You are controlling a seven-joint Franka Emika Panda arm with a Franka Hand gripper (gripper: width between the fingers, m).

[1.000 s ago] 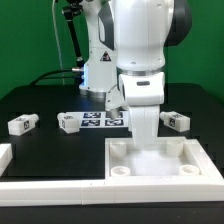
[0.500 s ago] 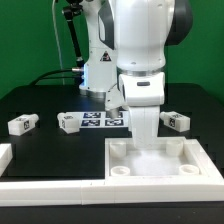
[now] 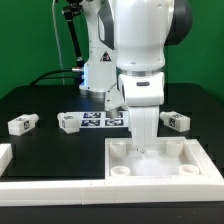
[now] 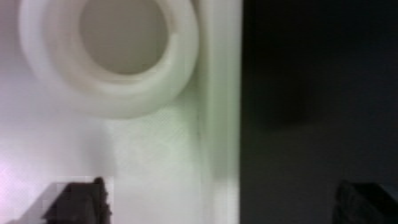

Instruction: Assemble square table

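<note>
**Arm upright over the table top's far rim**

The arm (image 3: 140, 60) stands vertical. Its end effector (image 4: 222, 205) is low at the square table top (image 3: 160, 182), fingers spread wide, gripping nothing. The top lies on the counter (image 3: 40, 150), near side, toward the exterior view's right. The fingers have opened since a half-second ago.

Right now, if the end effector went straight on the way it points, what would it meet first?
Most likely the far edge of the square table top: the open end effector straddles it, one finger over white plastic, one over the black table. Depth is unclear.
</note>
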